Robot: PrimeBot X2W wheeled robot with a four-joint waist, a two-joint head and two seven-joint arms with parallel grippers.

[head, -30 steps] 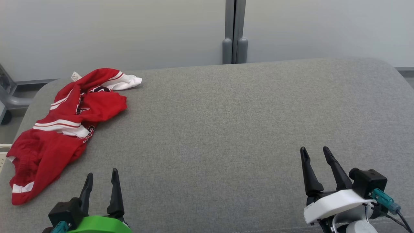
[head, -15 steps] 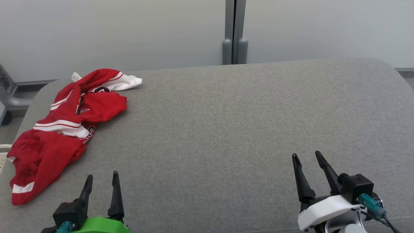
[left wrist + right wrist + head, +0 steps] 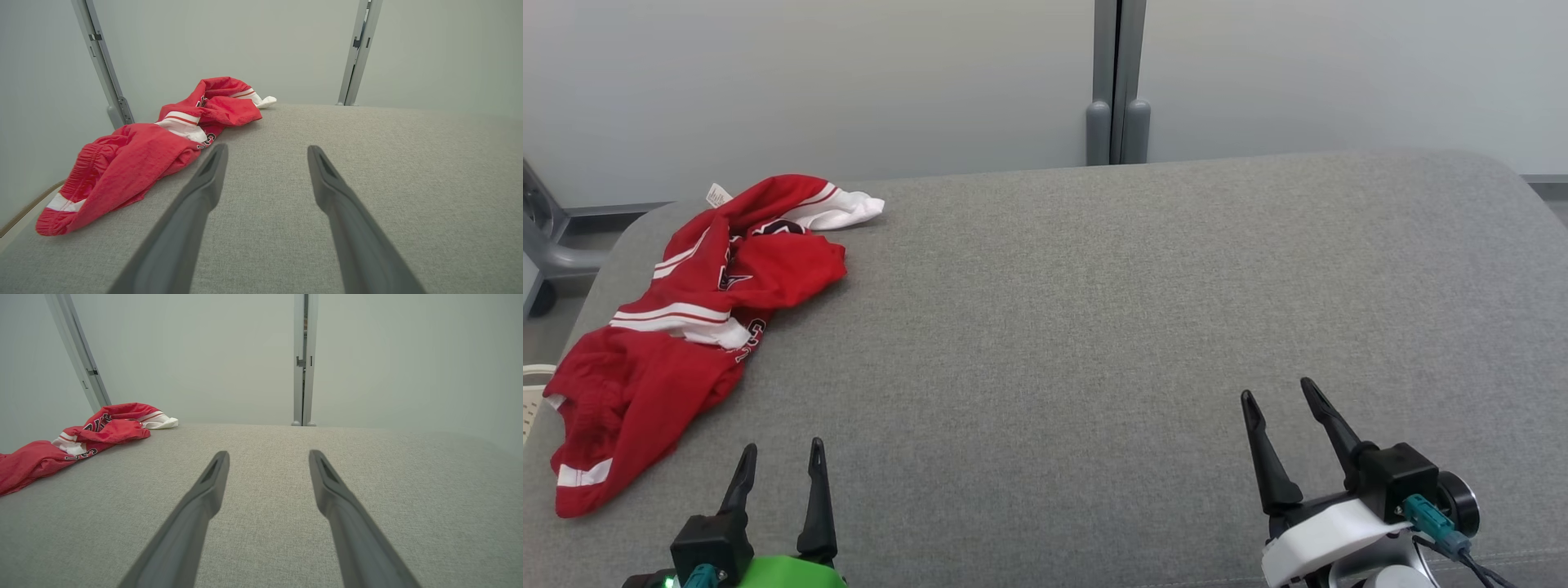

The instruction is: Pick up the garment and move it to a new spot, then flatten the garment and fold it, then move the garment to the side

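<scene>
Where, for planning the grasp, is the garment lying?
Head view: the red garment lies crumpled at the left edge of the grey surface, ahead of the left gripper.

Garment (image 3: 654,376), ten o'clock: red, white bands edged with thin red stripes, black lettering.
Padded surface (image 3: 1094,310): heathered grey weave.
Left gripper (image 3: 783,445), seven o'clock: black, green shell (image 3: 784,573).
Right gripper (image 3: 1278,388), five o'clock: black, white shell (image 3: 1327,535), teal plug (image 3: 1425,516).
Wall (image 3: 849,82): pale grey.

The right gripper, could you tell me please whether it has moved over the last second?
Yes. In the head view the right gripper has slid toward the robot's left, closer to the line of the grey wall post, which has barely shifted.
</scene>
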